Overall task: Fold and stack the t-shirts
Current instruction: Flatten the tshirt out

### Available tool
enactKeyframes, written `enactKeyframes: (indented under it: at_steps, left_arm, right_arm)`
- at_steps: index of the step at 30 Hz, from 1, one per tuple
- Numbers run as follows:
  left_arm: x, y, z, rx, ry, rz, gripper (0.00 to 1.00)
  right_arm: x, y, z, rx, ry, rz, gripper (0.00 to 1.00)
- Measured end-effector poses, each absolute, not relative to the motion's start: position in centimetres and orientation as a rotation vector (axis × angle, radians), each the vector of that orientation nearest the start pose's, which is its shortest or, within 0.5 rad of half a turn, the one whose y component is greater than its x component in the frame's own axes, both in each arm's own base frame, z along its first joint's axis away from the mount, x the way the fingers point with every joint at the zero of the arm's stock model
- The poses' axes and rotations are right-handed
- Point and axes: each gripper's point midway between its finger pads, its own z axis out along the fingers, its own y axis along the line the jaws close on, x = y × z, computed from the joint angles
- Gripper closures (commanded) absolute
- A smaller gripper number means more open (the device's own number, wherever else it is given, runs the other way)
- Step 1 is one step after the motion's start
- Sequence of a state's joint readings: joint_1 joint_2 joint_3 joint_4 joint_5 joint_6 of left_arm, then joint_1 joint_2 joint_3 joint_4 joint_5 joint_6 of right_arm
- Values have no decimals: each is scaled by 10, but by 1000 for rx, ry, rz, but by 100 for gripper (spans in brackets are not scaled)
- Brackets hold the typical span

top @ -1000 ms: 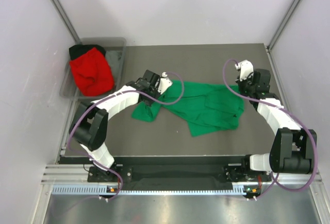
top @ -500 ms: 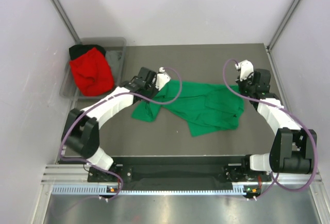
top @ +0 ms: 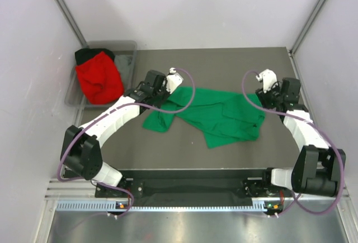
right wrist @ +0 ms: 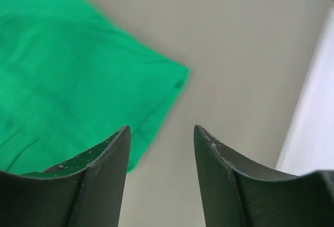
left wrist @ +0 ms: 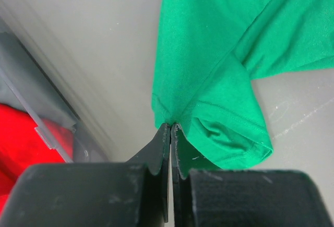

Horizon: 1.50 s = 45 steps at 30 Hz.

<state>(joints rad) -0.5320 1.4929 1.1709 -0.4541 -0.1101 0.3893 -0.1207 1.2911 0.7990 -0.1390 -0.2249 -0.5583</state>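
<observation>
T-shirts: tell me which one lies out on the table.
The bright green t-shirt, lying on the table with its edge pinched by the left gripper; the red t-shirt and black t-shirt sit bunched in the grey bin.

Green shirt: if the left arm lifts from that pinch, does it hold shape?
Probably not. The green t-shirt lies creased and folded over itself, so it's likely floppy and would drape. The left gripper pinches just its edge, so the thin cloth could slip out.
</observation>
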Motion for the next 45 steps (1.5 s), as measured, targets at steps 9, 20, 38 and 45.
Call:
enactKeyframes:
  at_steps: [9,20,38,45]
  left_arm:
    - [362,-174,154,990,2127,47,100]
    - [361,-174,151,981,2138,44,100]
    - [359,-171,143,983,2159,55,100]
    - [359,-170,142,981,2161,62,100]
  right_arm:
    - [331,-3,70,-857,2238,60,55]
    - [312,4,24,-890,2401,218,55]
    - [310,5,25,-894,2402,220,58]
    - [309,2,21,-887,2424,211,75]
